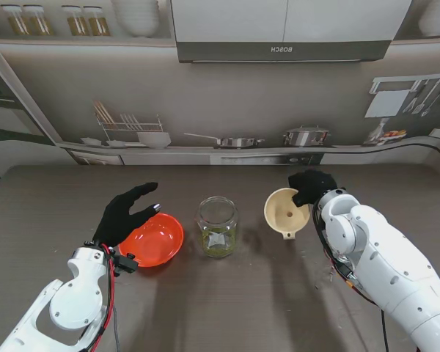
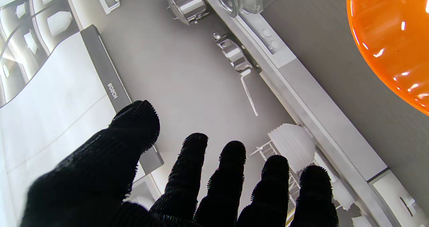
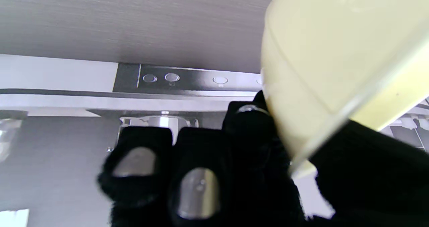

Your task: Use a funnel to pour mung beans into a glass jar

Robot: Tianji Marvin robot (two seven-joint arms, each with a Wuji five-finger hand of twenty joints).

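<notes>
Clear glass jar [image 1: 218, 226] mid-worktop, greenish contents low inside. Glossy orange bowl [image 1: 155, 240] just left of it. Left hand [image 1: 128, 213], black knit glove, fingers spread, holds nothing, hovers at bowl's far-left rim. Right hand [image 1: 312, 187] gripping cream plastic funnel [image 1: 285, 211] by rim, tilted, right of jar. Worktop [image 1: 264, 293] grey-brown woodgrain, matte. Behind: printed kitchen backdrop, hood, pans.
</notes>
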